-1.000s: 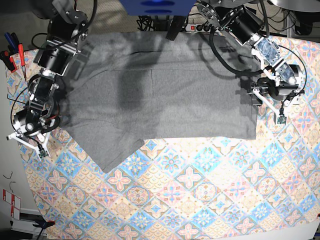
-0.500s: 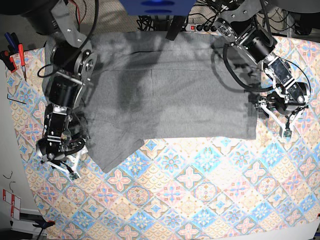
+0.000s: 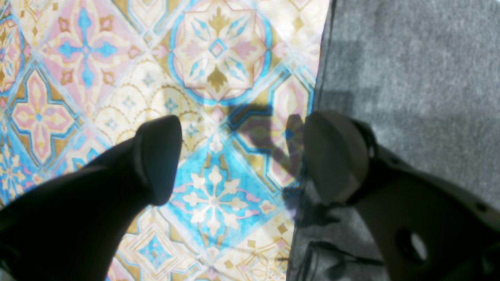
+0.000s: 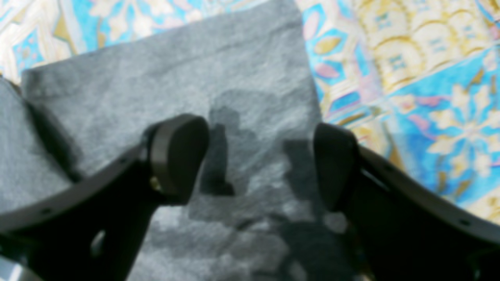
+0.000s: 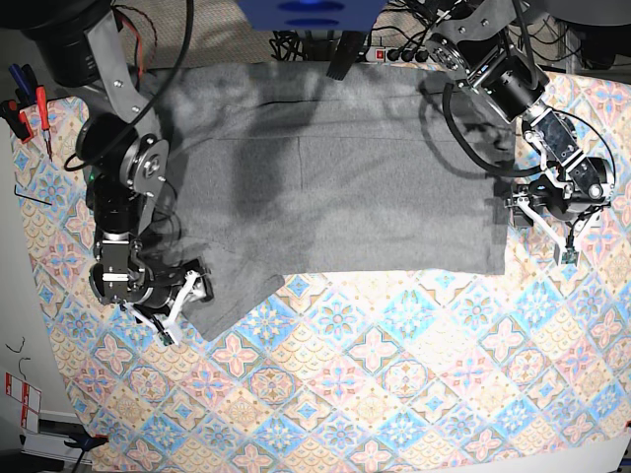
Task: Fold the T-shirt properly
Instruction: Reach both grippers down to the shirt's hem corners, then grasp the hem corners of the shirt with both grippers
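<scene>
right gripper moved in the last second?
Yes. In the base view the right gripper has travelled down and inward along the tablecloth, now open over the T-shirt sleeve corner.

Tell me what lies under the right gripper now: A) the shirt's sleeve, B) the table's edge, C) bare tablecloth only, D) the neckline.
A: the right gripper hangs open over the grey sleeve, with the tablecloth off to one side.

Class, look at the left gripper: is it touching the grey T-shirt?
No. In the left wrist view the open left gripper straddles the T-shirt edge, but it hangs above the cloth.
</scene>
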Motion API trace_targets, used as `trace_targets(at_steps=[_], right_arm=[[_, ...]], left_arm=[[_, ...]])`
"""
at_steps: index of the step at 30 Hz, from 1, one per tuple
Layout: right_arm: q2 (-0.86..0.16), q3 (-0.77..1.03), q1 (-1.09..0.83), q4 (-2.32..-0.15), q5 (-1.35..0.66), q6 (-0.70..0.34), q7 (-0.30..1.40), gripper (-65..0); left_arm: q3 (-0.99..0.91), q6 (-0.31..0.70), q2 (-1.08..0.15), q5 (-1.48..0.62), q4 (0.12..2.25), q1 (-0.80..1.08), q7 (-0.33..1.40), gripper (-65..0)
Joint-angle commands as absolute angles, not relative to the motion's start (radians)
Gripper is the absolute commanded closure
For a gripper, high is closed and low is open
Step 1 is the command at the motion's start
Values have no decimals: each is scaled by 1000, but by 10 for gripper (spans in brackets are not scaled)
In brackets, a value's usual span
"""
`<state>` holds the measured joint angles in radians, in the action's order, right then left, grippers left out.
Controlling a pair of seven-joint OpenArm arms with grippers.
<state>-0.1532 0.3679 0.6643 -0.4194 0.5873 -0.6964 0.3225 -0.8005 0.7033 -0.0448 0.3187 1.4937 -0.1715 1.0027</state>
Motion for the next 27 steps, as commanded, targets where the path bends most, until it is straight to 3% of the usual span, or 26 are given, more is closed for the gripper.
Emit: trace_targets(at_steps=[1, 8, 15, 19, 27], right_arm=[[-166, 371, 707, -404, 575, -698, 289, -459], [-193, 361, 723, -275, 576, -698, 165, -459], [-185, 302, 716, -271, 599, -698, 183, -459], [-133, 229, 665, -269, 608, -698, 213, -458], [-124, 361, 668, -298, 610, -698, 211, -457]], left_arm=[[-799, 698, -58, 312, 1509, -189, 989, -510], [-799, 698, -61, 312, 1509, -189, 987, -510], [-796, 698, -61, 312, 1511, -191, 986, -510], [-794, 698, -62, 312, 1511, -197, 984, -510], [-794, 698, -62, 312, 1511, -211, 984, -510]])
